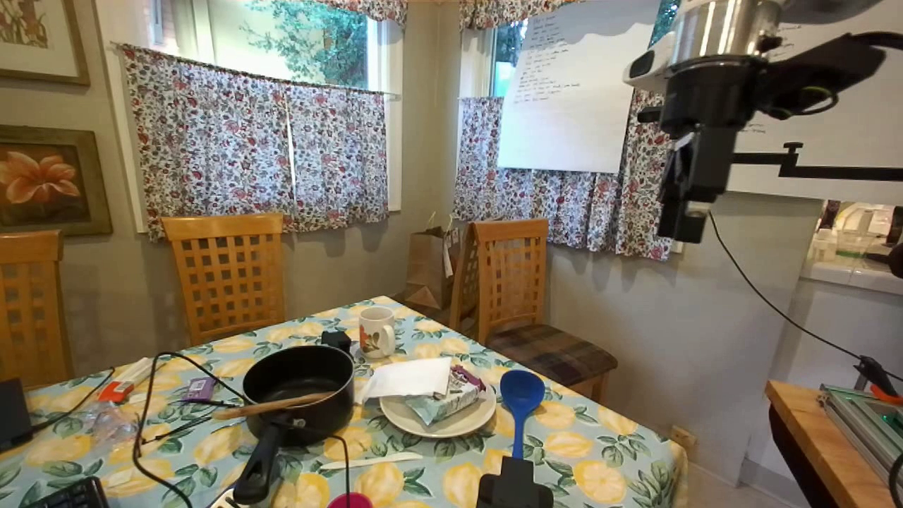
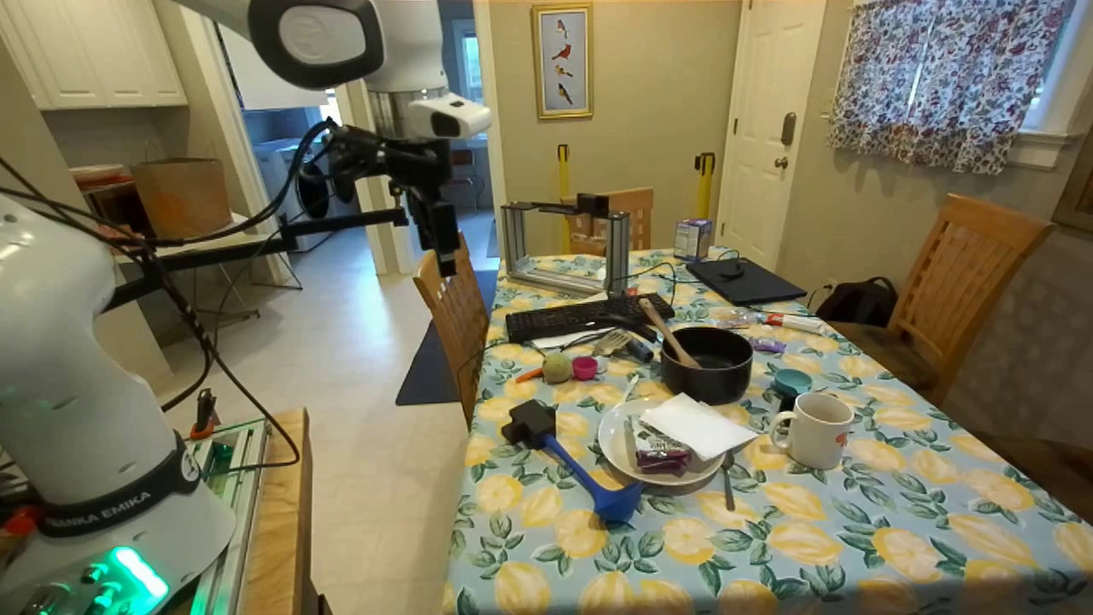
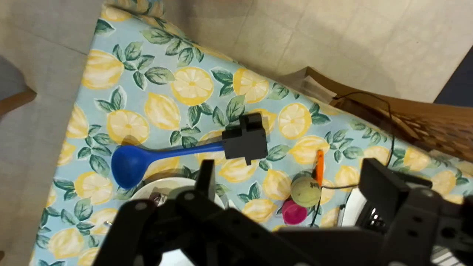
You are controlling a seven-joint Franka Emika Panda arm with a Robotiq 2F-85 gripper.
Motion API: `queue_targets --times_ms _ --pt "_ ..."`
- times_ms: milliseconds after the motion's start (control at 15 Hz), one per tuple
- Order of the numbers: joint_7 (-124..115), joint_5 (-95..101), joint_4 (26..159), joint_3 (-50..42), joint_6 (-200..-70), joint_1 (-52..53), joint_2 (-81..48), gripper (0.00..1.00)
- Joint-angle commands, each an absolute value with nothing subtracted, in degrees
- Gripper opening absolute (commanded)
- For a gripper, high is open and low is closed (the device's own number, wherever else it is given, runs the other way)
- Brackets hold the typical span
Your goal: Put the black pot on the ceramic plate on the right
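1. The gripper [image 3: 290,173] hangs well above tabletop height, its fingers [image 3: 205,181] spread wide apart and gripping nothing.
2. Taking twelve as the top of each view, the wrist view puts a black block [image 3: 245,146] at ten o'clock from the gap between the fingers; it sits at the handle end of a blue ladle [image 3: 142,157], whose bowl lies at nine.
3. Around the same gap, an orange stick [image 3: 320,164] shows at two o'clock, a pale green round object [image 3: 306,192] at five and a pink cup [image 3: 294,213] at six.
4. In an exterior view, the ceramic plate [image 2: 613,437] lies at four o'clock from the gripper, on a lemon-print cloth [image 2: 862,504]. It carries a packet [image 2: 653,448], partly covered by a white sheet [image 2: 700,427].
5. The black pot [image 2: 707,383] stands upright on the cloth just beside the plate, at its one o'clock. A wooden utensil [image 2: 664,327] leans in the pot, its handle toward eleven; in an exterior view the pot's own black handle [image 1: 261,458] points toward seven.
6. From the pot, a keyboard [image 2: 589,318] lies at ten o'clock and a small blue-green bowl [image 2: 794,382] at three.
7. A white mug [image 2: 818,434] stands at the plate's three o'clock, its handle toward nine.
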State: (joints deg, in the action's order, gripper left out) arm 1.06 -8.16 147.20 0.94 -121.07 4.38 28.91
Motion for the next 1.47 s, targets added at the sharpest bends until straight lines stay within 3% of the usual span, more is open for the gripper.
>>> queue_targets --times_ms 0,400,467,1400 --pt "-4.14 -10.67 136.92 0.68 -126.91 2.82 17.29 1.00" --pt "-19.74 -12.46 124.36 2.48 -140.26 2.31 3.60 1.00" --pt "-15.01 -11.52 129.63 1.87 -138.71 2.68 8.65 1.00" --pt "-21.63 -15.12 122.67 1.54 -145.21 2.32 0.65 1.00"
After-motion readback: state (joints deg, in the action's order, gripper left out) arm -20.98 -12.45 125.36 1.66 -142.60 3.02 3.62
